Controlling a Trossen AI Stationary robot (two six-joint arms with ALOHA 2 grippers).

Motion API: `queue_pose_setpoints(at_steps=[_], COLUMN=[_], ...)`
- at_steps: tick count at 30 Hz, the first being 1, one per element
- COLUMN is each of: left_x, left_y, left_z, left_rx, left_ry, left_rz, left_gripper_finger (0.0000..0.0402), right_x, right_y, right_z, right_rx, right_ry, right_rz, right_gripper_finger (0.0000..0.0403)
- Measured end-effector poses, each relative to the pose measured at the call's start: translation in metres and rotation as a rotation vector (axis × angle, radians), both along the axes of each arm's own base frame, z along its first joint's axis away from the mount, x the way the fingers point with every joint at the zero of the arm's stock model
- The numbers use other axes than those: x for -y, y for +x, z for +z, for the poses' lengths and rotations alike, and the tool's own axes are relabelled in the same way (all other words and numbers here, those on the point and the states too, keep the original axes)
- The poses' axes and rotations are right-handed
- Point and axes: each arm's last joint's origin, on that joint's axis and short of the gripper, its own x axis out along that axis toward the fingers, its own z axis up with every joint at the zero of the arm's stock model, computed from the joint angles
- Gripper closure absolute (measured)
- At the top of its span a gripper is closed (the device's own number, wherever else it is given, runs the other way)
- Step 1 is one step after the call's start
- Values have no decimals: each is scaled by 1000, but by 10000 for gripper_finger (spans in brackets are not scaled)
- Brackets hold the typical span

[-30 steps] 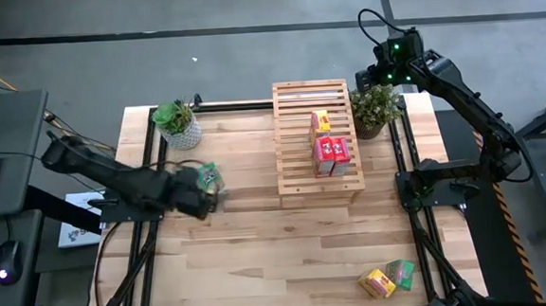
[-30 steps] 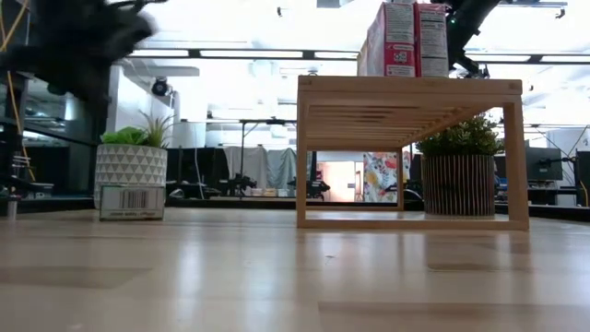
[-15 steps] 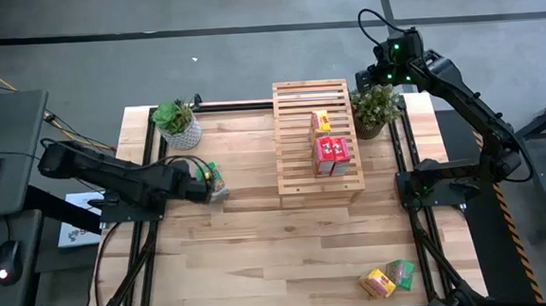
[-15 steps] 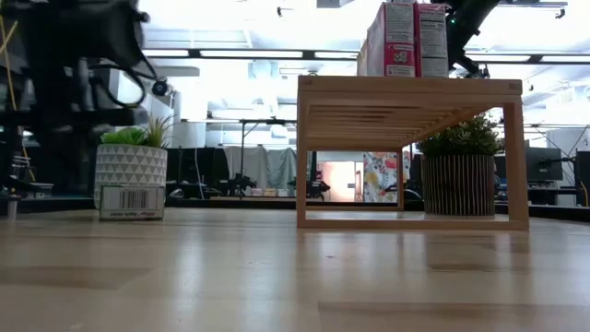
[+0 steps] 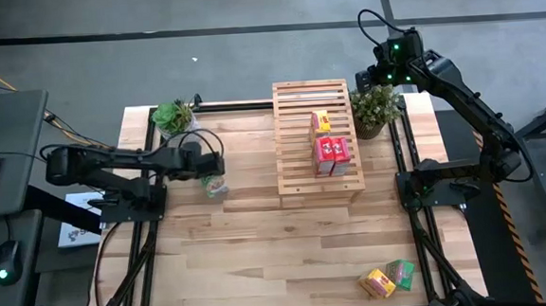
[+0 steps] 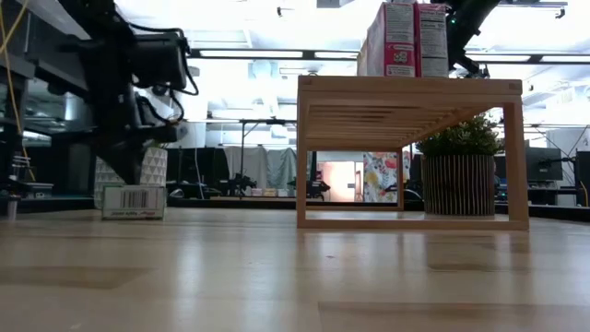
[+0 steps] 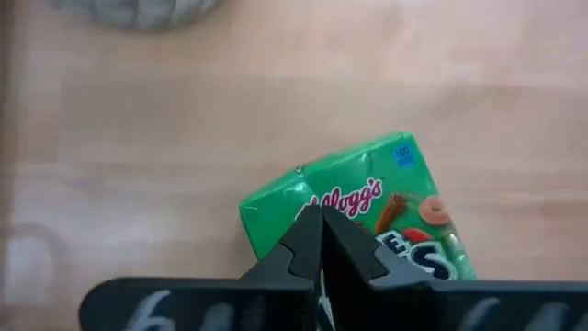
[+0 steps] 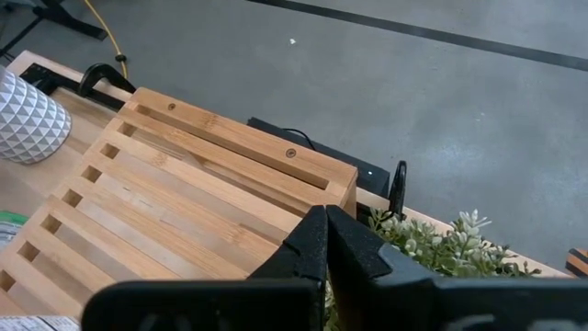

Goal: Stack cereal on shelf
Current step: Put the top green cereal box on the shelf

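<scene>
A green cereal box (image 5: 216, 185) lies flat on the table left of the slatted wooden shelf (image 5: 316, 141). It also shows in the low view (image 6: 134, 201) and in the left wrist view (image 7: 358, 216). My left gripper (image 5: 212, 168) is shut and points down over this box (image 7: 321, 230). One yellow box (image 5: 320, 122) and two red boxes (image 5: 331, 155) stand on the shelf's top. A yellow box (image 5: 377, 281) and a green box (image 5: 401, 273) lie at the table's near right corner. My right gripper (image 8: 326, 230) is shut and waits high over the shelf's far right corner. My left gripper points down at the top face (image 7: 367, 198) of the green box with shut fingers. I cannot tell whether the fingertips touch it. The box lies flat on the table.
A plant in a white pot (image 5: 178, 124) stands at the far left, close behind the green box. A second plant in a dark pot (image 5: 375, 109) stands to the right of the shelf. Bare tabletop (image 5: 279, 248) lies in front of the shelf.
My left arm has swung toward the far edge and come down, so its shut gripper now stands over the green box. The box has stayed where it was.
</scene>
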Motion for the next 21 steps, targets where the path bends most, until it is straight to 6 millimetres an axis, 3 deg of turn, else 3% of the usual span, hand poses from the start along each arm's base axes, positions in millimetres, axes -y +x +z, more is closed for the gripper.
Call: queue_pose_setpoints(at_steps=[4, 9, 16, 21], left_x=[-4, 11, 29, 28], left_y=[9, -1, -27, -26], left_z=[23, 42, 10, -11], left_rx=[46, -5, -137, -36], left_ry=[89, 123, -24, -86], left_rz=[-91, -134, -7, 34], left_gripper_finger=[401, 401, 402, 401], right_x=[0, 0, 0, 0], right_y=[0, 0, 0, 0], right_z=[0, 0, 0, 0], right_rx=[1, 0, 0, 0], right_ry=[0, 0, 0, -1], right_rz=[-1, 0, 0, 0], right_gripper_finger=[403, 403, 403, 403])
